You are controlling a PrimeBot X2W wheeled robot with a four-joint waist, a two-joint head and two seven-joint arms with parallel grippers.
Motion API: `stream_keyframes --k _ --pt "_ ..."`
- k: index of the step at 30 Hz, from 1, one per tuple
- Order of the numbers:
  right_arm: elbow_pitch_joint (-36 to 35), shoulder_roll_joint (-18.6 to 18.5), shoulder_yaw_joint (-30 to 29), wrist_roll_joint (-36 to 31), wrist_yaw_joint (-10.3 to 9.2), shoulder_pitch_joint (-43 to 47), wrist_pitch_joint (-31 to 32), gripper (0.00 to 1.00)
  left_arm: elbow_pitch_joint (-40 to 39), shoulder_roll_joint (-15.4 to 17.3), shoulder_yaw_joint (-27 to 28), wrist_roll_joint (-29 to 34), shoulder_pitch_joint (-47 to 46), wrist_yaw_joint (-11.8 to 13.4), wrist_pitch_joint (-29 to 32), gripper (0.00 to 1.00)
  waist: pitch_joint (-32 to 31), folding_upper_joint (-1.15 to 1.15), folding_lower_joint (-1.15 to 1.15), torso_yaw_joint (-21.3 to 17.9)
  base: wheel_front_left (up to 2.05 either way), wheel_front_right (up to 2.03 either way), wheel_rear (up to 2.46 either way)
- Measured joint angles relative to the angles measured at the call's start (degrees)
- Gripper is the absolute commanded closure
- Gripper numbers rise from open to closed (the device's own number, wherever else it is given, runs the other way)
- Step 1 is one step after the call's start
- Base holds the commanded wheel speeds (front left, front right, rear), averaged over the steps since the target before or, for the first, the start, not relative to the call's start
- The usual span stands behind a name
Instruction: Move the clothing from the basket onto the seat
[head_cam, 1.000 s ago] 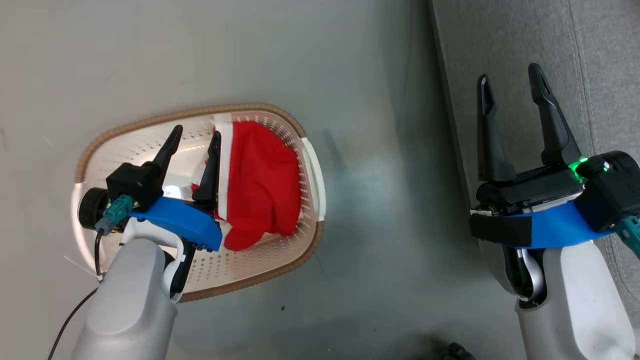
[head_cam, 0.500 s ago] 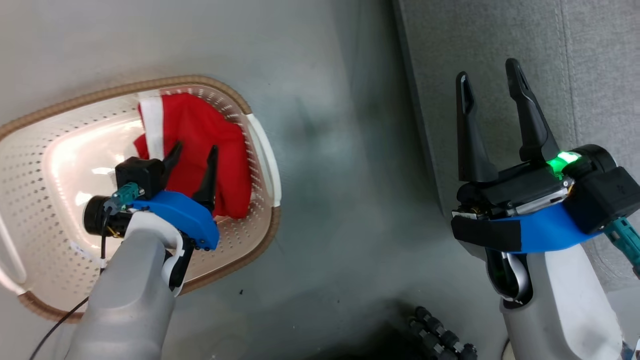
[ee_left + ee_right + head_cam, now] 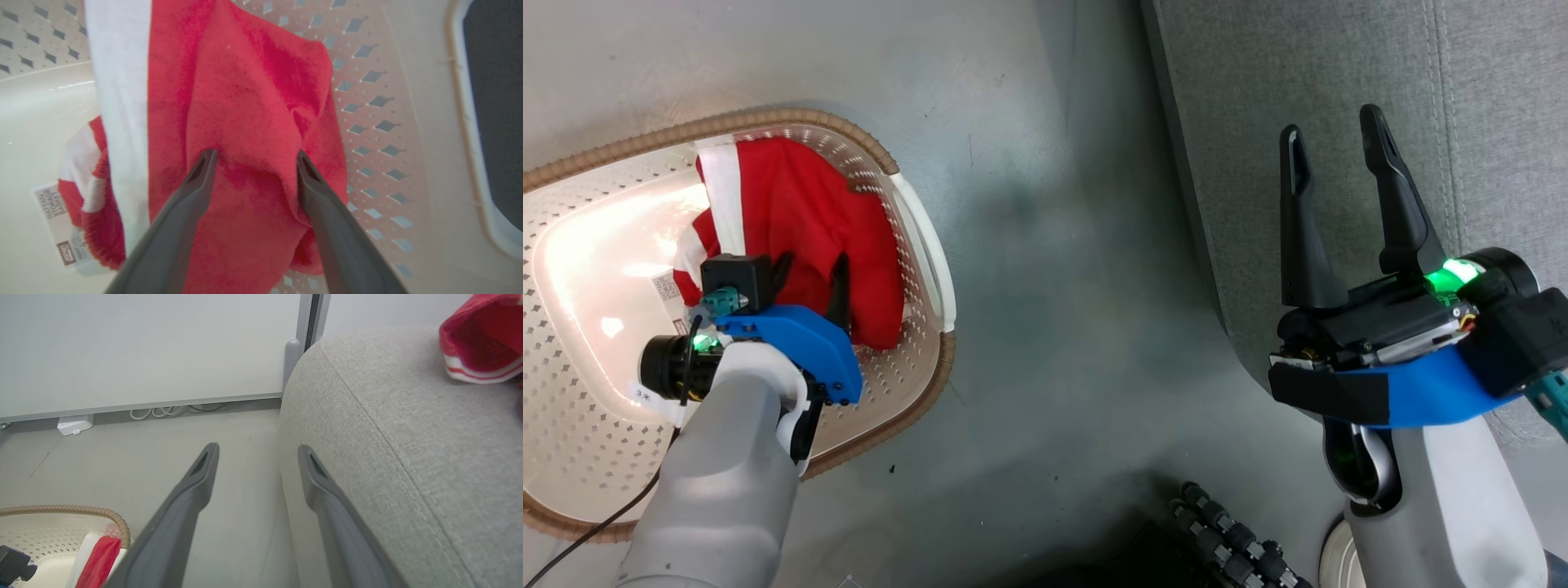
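The left tool (image 3: 256, 154) stands wide, both fingers pressed into the red clothing (image 3: 245, 90) with a fold of fabric between them. I judge this to be the pick-up step, with the grasp not yet made. Next comes closing on that fold and lifting clear of the basket (image 3: 768, 118). The garment lies bunched against the basket wall nearer the seat (image 3: 1298, 82), soft red jersey with a broad white stripe. The right tool (image 3: 1331, 126) hangs wide and empty by the seat's edge. Another red piece (image 3: 478, 347) lies on the seat.
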Motion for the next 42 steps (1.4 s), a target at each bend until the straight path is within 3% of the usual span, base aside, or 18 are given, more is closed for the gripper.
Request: stream_keyframes --k 7,8,10,11,33,42 --pt "-1.1 0.0 -0.08 0.18 0.0 0.69 0.0 0.0 2.65 -0.99 -0.62 -0.46 -1.79 -0.56 -0.01 0.01 0.63 0.0 0.0 0.42 0.0 0.0 0.0" --pt "-1.1 0.0 -0.08 0.27 0.0 0.73 0.0 0.0 2.86 -1.05 -0.73 -0.47 -1.96 -0.7 -0.01 0.34 0.7 0.0 0.0 0.47 0.0 0.0 0.0" --pt "-1.11 0.0 0.04 0.37 0.0 0.74 0.0 0.0 3.2 -1.18 -0.92 -0.49 -2.2 -0.85 -0.04 0.82 0.78 0.0 0.0 0.53 0.0 0.0 0.0" --pt "-1.1 0.0 0.16 0.43 0.0 0.74 0.0 0.0 3.43 -1.18 -1.05 -0.54 -2.31 -0.99 -0.07 1.0 0.79 0.0 0.0 0.53 0.0 0.0 0.0" --pt "0.19 0.0 1.12 -0.09 0.0 -0.75 0.0 0.0 5.3 -1.09 -2.79 -2.03 -3.78 -2.21 -0.19 1.0 -0.07 0.0 0.0 0.83 0.0 0.0 0.0" --pt "3.79 0.04 0.43 -1.72 0.0 -1.51 0.0 0.0 4.01 -2.09 -4.59 -2.23 -1.16 -2.65 -0.74 1.0 -6.32 0.0 0.0 3.03 0.0 0.0 0.0"
